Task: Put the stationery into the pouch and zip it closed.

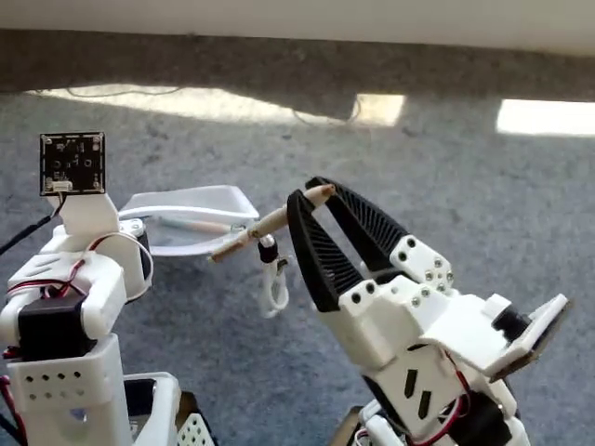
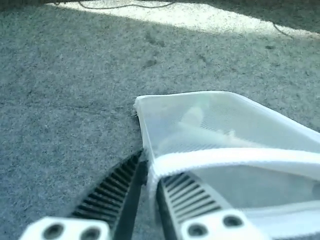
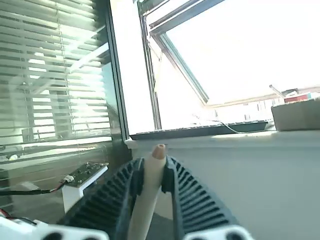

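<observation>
We saw the grey, carpet-like tabletop (image 1: 446,177) with a sunlit strip along its far edge. The left arm (image 1: 65,307) stood at the near left, its camera board (image 1: 72,163) on top. The right arm (image 1: 437,344) stood at the near right, tilted up and back toward the pouch.

The pouch (image 1: 200,209), white see-through mesh, was held above the tabletop by the left arm, with its opening toward the right arm. The left claw (image 2: 148,167) was clamped on the pouch's rim (image 2: 225,157), one finger (image 2: 117,192) on each side of the white band. A pale stick-shaped item (image 1: 200,226) lay inside.

The right claw (image 1: 310,193) was pinched together on a wooden pencil (image 1: 260,228), gripping close to its upper end. In the high view the pencil's long axis ran diagonally, from the claw down-left to the pouch's near edge. We could not tell whether its low end was inside. In the right wrist view the pencil (image 3: 148,195) pointed up toward a window.

A small dark-and-white piece with a white loop (image 1: 272,279) sat just under the pencil, beside the pouch's corner. Nothing lay between the pencil's low end and the opening.
</observation>
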`<action>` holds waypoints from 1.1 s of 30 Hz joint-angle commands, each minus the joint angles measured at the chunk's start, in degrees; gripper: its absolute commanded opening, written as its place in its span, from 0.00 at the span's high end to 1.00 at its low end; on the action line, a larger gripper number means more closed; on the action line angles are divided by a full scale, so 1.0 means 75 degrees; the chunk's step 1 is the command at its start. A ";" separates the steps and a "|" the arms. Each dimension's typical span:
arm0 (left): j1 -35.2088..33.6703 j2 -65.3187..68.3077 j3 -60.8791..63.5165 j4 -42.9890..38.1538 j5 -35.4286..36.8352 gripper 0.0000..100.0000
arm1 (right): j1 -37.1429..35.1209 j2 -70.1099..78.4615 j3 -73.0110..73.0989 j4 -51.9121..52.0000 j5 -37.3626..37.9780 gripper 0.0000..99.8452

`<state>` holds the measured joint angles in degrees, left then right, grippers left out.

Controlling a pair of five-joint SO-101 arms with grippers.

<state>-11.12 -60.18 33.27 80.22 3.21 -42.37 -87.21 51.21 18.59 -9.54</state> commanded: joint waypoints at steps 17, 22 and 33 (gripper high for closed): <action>0.0111 -0.0088 -0.0217 -0.0023 -0.0070 0.99 | -0.0639 0.2409 0.2608 -0.4167 0.2801 1.00; 0.0111 -0.0088 -0.0217 -0.0023 -0.0070 0.99 | -0.1729 0.2878 0.3229 -0.4167 0.4548 1.00; 0.0100 -0.0088 -0.0217 0.0023 -0.0082 0.99 | -0.1987 0.4554 0.3276 -0.4120 0.5181 0.97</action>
<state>-11.12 -60.09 33.27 80.22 3.12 -57.32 -56.53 76.26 -12.18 28.88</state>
